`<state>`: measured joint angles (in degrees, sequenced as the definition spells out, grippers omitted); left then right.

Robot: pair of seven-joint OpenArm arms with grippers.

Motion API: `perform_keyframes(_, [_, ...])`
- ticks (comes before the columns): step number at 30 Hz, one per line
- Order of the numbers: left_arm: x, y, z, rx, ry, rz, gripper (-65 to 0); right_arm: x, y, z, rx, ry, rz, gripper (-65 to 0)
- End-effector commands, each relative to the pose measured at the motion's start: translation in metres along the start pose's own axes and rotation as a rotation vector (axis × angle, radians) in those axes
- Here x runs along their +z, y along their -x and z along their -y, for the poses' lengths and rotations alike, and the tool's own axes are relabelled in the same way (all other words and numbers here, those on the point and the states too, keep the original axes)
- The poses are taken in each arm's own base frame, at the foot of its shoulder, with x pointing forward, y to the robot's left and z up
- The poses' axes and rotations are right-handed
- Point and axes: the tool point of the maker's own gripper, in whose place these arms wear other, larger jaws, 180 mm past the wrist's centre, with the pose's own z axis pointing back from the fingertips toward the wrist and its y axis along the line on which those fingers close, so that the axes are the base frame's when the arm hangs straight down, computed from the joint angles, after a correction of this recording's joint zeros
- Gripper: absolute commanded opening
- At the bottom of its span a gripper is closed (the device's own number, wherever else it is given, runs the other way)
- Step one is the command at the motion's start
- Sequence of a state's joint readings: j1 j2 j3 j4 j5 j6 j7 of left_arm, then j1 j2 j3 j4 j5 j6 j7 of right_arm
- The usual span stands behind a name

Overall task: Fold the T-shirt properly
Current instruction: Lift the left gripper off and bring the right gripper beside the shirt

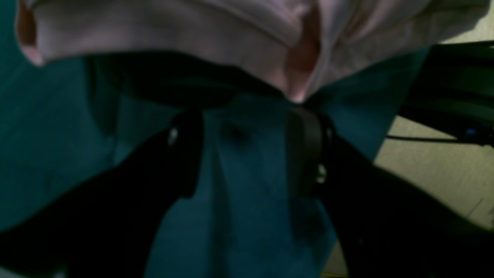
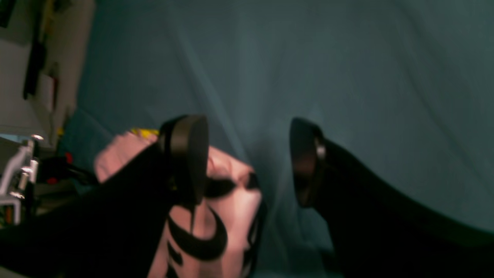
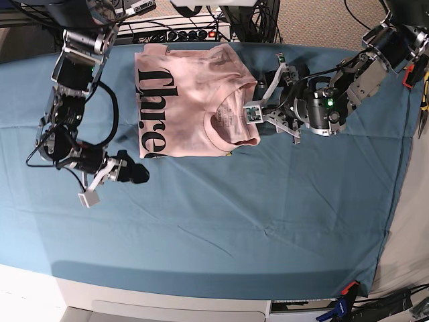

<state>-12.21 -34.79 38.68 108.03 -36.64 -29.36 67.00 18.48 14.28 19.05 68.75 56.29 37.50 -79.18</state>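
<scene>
Where the teal cloth [image 3: 221, 228] covers the tabletop, the T-shirt [image 3: 194, 100] lies folded into a rough rectangle toward the far edge, printed side up, black lettering running along its left portion in the base view and the neckline [image 3: 228, 121] facing its right edge. Left of the T-shirt in that view, the right pincer [image 3: 137, 173] is moving well above the cloth just off the garment's near-left corner, apart from it; its wrist camera shows both black pads spread wide with mostly teal cloth between them, nothing held. In that wrist view a pink corner of the T-shirt [image 2: 216, 216] with curved black print lies behind and below the left-hand pad [image 2: 189, 154], reaching into the gap seen between the pads. A small white camera housing is mounted on this arm. Right of the T-shirt in the base view, the left pincer [image 3: 258, 111] is at the garment's right edge, by the collar. Its wrist camera shows the jaws parted, teal cloth in the gap, and the pink fabric edge [image 1: 231, 38] bunched just beyond the fingertips [image 1: 305, 131], one fold dipping close to the right-hand tip; contact cannot be told, the picture is dark and soft. Nothing is clamped. A cable strip [image 3: 181, 30] lies beyond the T-shirt's far edge.
</scene>
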Motion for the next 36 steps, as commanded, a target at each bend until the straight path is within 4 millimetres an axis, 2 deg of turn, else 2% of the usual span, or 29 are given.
perform_keyframes(1, [0.007,-0.006,-0.006,-0.012,-0.019,0.022,-30.4,0.006,-0.015,-0.002,0.018,-0.009,0.032,-31.4])
perform_keyframes(13, [0.007,-0.002,-0.005,0.017,-0.011,0.005,-30.5,-0.011,0.008,-0.006,-0.167,-0.187,0.058,-31.7])
perform_keyframes(14, [0.007,0.0,-0.003,0.023,0.001,0.002,-30.5,-0.011,0.007,-0.006,-0.173,-0.194,0.064,-34.6])
perform_keyframes(15, [0.008,0.002,0.0,0.031,0.016,0.0,-30.5,-0.01,0.006,-0.007,-0.174,-0.198,0.066,-40.3])
perform_keyframes(18, [0.008,0.009,0.009,0.052,0.057,-0.008,-30.5,-0.01,0.005,-0.007,-0.172,-0.198,0.068,-63.5])
perform_keyframes(23, [0.005,0.018,0.032,0.12,0.145,-0.002,-30.5,-0.01,0.003,-0.008,-0.17,-0.2,0.071,-65.0])
perform_keyframes(26, [0.002,0.014,0.049,0.157,0.206,0.039,-30.5,-0.011,0.004,-0.007,-0.171,-0.199,0.07,-65.0])
perform_keyframes(29, [-0.001,0.004,0.054,0.166,0.217,0.081,-30.7,-0.011,0.004,-0.007,-0.171,-0.199,0.07,-65.0])
perform_keyframes(32, [0.003,-0.011,0.036,0.203,0.173,0.147,-30.7,-0.011,0.004,-0.008,-0.171,-0.199,0.07,-65.0])
perform_keyframes(36, [0.024,-0.021,-0.024,0.376,0.03,0.277,-31.5,-0.011,0.004,-0.008,-0.171,-0.2,0.07,-65.0])
